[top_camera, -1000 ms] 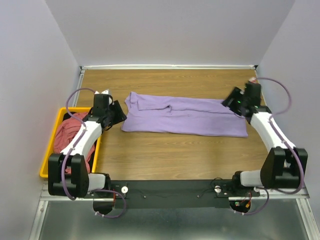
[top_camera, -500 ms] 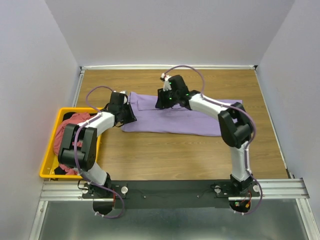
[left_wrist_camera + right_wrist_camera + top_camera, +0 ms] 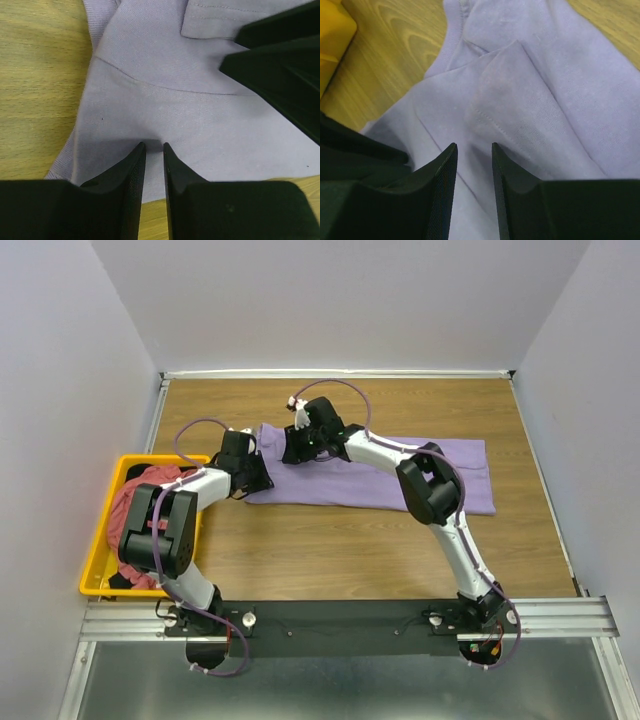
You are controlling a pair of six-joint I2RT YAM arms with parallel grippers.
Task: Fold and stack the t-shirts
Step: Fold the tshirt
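The lavender t-shirt (image 3: 400, 475) lies flat on the wooden table, folded into a long band running left to right. My left gripper (image 3: 258, 475) sits low over its near left corner, jaws a narrow gap apart with tips on the cloth (image 3: 175, 110) and nothing pinched between them (image 3: 153, 145). My right gripper (image 3: 297, 448) reaches across to the shirt's left end, over the folded sleeve (image 3: 545, 100), jaws a little open and empty (image 3: 472, 145). A dusty red-pink shirt (image 3: 130, 505) lies in the bin, with a bit of dark cloth (image 3: 115, 580) beside it.
The yellow plastic bin (image 3: 95, 550) stands at the table's left edge, its corner also in the right wrist view (image 3: 332, 30). The right arm (image 3: 430, 490) arches over the shirt's middle. Both grippers are close together; the right one shows in the left wrist view (image 3: 280, 65).
The right gripper has swung from the shirt's right end across to its left end, empty. The left gripper has moved in onto the shirt's left corner. The shirt has stayed flat.
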